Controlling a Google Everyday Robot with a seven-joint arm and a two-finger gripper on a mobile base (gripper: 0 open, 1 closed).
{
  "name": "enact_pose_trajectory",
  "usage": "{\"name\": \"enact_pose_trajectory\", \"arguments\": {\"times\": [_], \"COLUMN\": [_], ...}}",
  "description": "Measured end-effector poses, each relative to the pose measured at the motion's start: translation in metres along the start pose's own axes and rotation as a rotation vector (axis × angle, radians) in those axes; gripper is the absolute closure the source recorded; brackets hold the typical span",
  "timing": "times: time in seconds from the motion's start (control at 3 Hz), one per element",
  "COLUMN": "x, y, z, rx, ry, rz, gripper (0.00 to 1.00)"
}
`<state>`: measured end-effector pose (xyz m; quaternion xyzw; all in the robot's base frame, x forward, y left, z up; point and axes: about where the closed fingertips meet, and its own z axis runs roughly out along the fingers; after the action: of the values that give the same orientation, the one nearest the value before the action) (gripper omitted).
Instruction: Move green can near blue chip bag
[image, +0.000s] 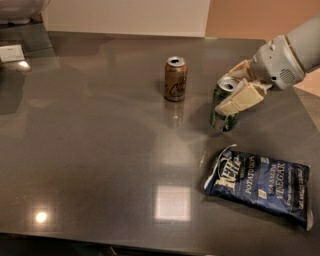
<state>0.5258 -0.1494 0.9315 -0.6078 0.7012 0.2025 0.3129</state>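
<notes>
The robot's cream-fingered two-finger gripper (228, 93) is clamped on a small dark green metal drink can with a silver top (223, 121) at the right of a glossy dark grey tabletop (100, 150). One finger lies across the front of the can and the other sits behind its rim. The can leans slightly, its opened top tipped toward the white arm (290, 55) that reaches in from the upper right (whether its base touches the table cannot be told).

Just in front of the can, toward the camera, lies a flat, crinkly navy-blue chip bag with white lettering (260, 186) — near the can but apart from it, its long side running toward the table's right edge.

To the can's left and a little farther back stands an orange-brown drink can of the same size (175, 79) — upright, on its own and clear of the gripper.
</notes>
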Motion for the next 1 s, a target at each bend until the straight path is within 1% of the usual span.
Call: {"name": "enact_pose_trajectory", "arguments": {"times": [0.33, 0.67, 1.0], "x": [0.032, 0.056, 0.076], "y": [-0.006, -0.006, -0.003], "z": [-0.012, -0.017, -0.019], "rx": [0.009, 0.033, 0.043], "ry": [-0.012, -0.008, 0.007], "rz": [0.043, 0.073, 0.079], "gripper": [1.0, 0.84, 0.6]}}
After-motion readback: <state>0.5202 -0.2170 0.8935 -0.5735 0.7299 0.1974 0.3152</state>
